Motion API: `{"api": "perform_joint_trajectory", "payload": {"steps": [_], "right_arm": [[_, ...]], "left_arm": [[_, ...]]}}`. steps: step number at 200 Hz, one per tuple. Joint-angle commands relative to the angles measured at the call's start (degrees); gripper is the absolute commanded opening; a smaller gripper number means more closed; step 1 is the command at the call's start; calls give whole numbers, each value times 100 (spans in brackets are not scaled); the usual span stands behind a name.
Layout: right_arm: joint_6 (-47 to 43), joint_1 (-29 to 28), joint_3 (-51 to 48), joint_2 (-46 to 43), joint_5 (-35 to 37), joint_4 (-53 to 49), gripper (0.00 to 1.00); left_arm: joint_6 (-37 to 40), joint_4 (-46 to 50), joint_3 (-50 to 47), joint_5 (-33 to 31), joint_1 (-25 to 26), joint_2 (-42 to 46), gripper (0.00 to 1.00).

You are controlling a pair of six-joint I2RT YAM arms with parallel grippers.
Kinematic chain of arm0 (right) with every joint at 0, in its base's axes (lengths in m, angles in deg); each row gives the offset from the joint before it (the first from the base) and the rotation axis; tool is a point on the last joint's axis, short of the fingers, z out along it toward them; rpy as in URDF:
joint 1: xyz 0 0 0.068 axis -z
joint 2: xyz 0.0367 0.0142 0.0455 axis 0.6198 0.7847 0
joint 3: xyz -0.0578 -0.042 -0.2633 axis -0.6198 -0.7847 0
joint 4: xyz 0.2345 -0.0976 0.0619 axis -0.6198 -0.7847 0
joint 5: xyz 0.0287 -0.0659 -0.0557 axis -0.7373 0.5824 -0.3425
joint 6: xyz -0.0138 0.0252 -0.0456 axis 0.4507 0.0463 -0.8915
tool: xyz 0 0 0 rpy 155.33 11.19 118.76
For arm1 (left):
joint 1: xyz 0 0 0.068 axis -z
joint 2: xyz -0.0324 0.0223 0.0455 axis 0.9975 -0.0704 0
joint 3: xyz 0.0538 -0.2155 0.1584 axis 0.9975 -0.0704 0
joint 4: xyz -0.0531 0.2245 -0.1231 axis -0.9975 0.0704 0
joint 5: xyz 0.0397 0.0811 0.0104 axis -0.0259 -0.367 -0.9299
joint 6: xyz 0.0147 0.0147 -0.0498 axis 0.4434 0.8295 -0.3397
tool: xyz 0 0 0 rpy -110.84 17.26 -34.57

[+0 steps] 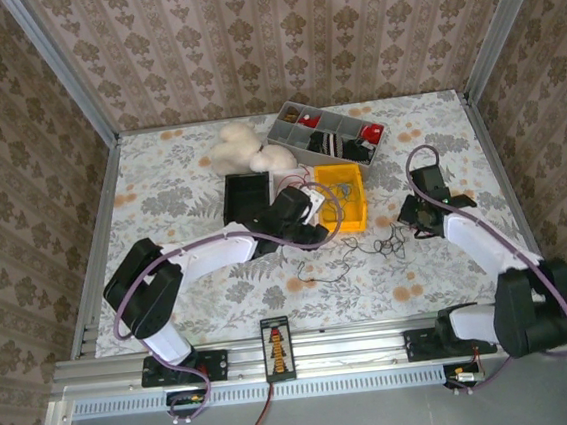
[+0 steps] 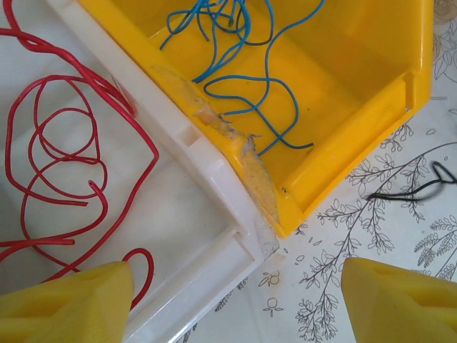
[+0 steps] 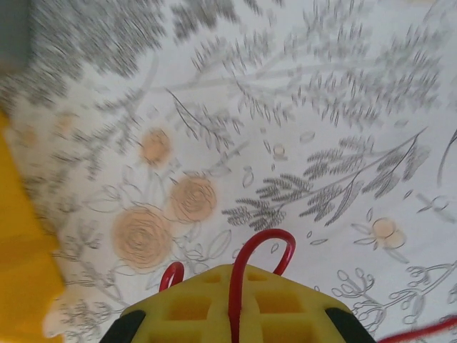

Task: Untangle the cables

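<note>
Thin cables lie in three places. In the left wrist view a red cable [image 2: 140,249] coils in a white tray [image 2: 207,214], a blue cable [image 2: 266,50] lies in the yellow bin [image 2: 357,78], and a black cable [image 2: 407,191] rests on the tablecloth. My left gripper [image 2: 239,300] hangs open above the tray's corner, holding nothing. My right gripper [image 3: 235,275] is shut on a red wire [image 3: 268,234] that loops out past its fingertips, just above the cloth. From above, the left gripper [image 1: 318,209] is beside the yellow bin [image 1: 345,176], the right gripper [image 1: 412,218] to its right, and the black cable [image 1: 372,247] between them.
A black bin [image 1: 245,198] stands left of the white tray. Behind are a grey compartment box [image 1: 326,133] with small parts and a white plush toy [image 1: 247,148]. Wallpapered walls close in the table on three sides. Bare floral cloth lies at front left.
</note>
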Motion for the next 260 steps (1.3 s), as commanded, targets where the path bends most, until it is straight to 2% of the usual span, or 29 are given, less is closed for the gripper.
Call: {"api": "perform_joint_trajectory", "payload": {"steps": [1, 43, 77, 94, 107, 142, 196, 241, 260], "right_arm": [[-437, 25, 147, -458, 78, -52, 3], [-597, -19, 169, -1144, -1406, 540, 3], [-112, -62, 111, -1136, -2050, 559, 3], [162, -123, -32, -1252, -2101, 612, 4], [391, -166, -127, -1350, -2101, 644, 4], [962, -227, -208, -1523, -2013, 524, 3], [1124, -230, 63, -1406, -2116, -17, 3], [1330, -230, 64, -1368, -2343, 123, 4], [1355, -230, 104, -1367, -2363, 126, 4]], "left_arm": [[-294, -222, -183, -36, -92, 234, 77], [-882, -805, -725, 476, -636, 660, 76], [-409, -947, -842, 860, -596, 879, 76], [-132, -992, -781, 1207, -535, 859, 75], [45, -979, -609, 1430, -428, 731, 71], [377, -1169, 142, 1670, 55, 12, 68], [622, -1531, 1214, 2134, 531, -1048, 65], [411, -1674, 1783, 2617, 569, -1623, 55], [391, -1618, 1957, 2733, 578, -1779, 47]]}}
